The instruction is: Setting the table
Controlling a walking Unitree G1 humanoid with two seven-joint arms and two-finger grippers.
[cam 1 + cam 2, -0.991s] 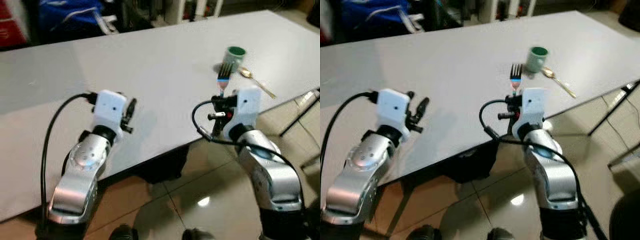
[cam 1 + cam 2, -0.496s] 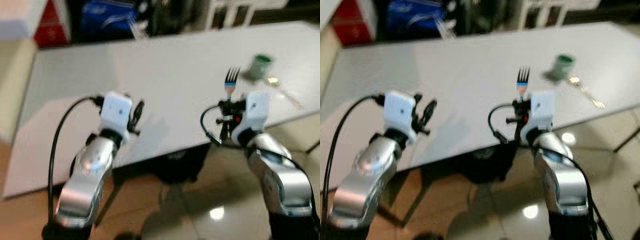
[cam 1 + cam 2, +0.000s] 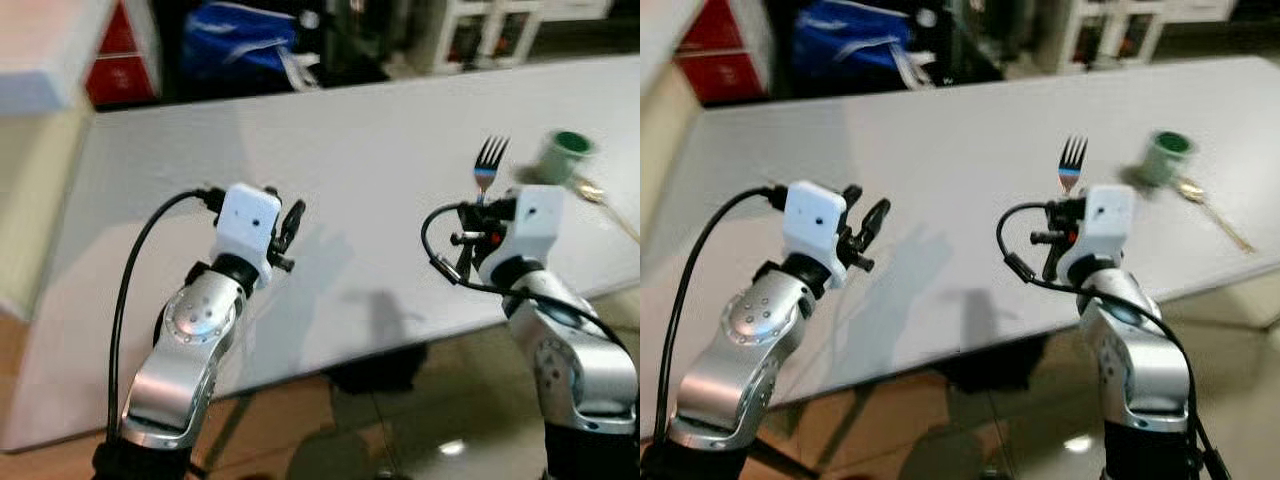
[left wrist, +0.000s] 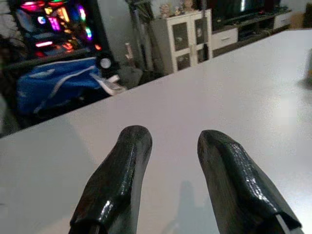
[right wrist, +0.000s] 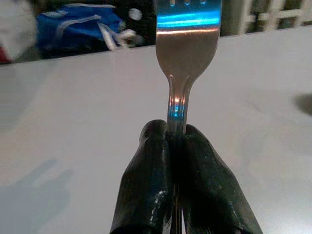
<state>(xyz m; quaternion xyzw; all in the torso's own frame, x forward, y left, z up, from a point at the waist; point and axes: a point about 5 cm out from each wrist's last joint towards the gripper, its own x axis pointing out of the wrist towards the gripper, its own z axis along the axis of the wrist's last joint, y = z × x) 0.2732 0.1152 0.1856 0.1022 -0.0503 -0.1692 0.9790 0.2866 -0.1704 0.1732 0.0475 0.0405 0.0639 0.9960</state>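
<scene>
A metal fork (image 3: 487, 160) stands upright with its tines up, held by the handle in my right gripper (image 3: 480, 205), which is shut on it above the near edge of the white table (image 3: 380, 170); the wrist view shows the fork (image 5: 186, 34) pinched between the fingers (image 5: 146, 185). A green cup (image 3: 562, 155) stands on the table just right of the fork, with a gold spoon (image 3: 1215, 215) lying beside it. My left gripper (image 3: 290, 225) hovers open over the table's left part, nothing between its fingers (image 4: 119, 180).
Behind the table are a blue bag (image 3: 235, 40), a red box (image 3: 120, 60) and a white cabinet (image 4: 187, 39). A beige and white piece of furniture (image 3: 35, 130) stands at the left. Glossy tiled floor (image 3: 400, 430) lies below the near table edge.
The whole picture has shifted right as the camera turned left, so more of the table's left end shows. The right gripper still holds the fork upright; the left stays open.
</scene>
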